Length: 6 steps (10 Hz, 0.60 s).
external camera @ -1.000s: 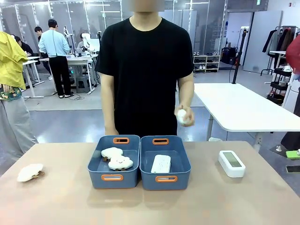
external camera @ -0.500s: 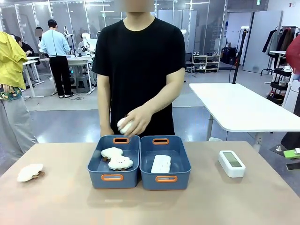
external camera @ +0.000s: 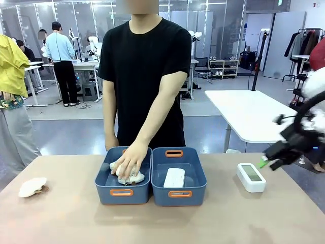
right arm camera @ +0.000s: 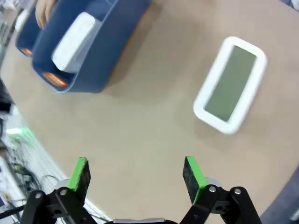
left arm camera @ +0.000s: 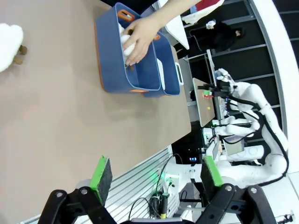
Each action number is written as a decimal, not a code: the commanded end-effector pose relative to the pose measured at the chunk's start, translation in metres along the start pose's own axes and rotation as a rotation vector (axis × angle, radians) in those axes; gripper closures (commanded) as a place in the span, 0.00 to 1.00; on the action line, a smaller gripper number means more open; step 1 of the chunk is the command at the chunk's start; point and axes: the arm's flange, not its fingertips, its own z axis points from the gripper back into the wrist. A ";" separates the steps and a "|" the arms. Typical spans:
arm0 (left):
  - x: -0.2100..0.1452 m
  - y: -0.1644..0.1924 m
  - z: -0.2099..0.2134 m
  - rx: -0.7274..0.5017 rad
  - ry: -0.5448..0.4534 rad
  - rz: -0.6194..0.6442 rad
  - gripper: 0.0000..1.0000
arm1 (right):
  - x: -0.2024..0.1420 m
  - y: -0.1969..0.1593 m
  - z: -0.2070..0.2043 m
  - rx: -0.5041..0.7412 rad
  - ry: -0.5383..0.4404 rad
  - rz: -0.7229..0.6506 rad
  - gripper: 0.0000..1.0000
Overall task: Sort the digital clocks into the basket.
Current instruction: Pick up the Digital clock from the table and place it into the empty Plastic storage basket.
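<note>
Front view gives you half the job: one digital clock (external camera: 174,177) lies in the right basket (external camera: 162,195), while the other clock (external camera: 251,177) sits on the table (external camera: 61,218), right side. Your right gripper (right arm camera: 135,165), fingers apart, probably hovers near it, though it is blurred; the left gripper (left arm camera: 156,170) gapes too.

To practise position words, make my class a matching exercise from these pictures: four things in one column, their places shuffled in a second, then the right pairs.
Things
1. person's hand
2. clock with its screen showing
3. clock with no screen showing
4. loose plush toy

Places
A. on the table, right of both bins
B. in the left bin
C. on the table, left of both bins
D. in the right bin

Pairs: 1-B, 2-A, 3-D, 4-C
</note>
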 end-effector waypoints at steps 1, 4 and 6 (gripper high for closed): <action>0.001 -0.002 -0.001 -0.004 0.000 -0.005 0.03 | 0.026 0.002 -0.038 -0.143 0.099 0.029 0.00; 0.001 -0.002 -0.001 -0.004 0.000 -0.005 0.03 | 0.055 -0.003 -0.040 -0.376 0.089 -0.084 0.00; 0.001 -0.002 -0.001 -0.004 0.000 -0.005 0.03 | 0.064 -0.021 -0.043 -0.442 0.110 -0.157 0.00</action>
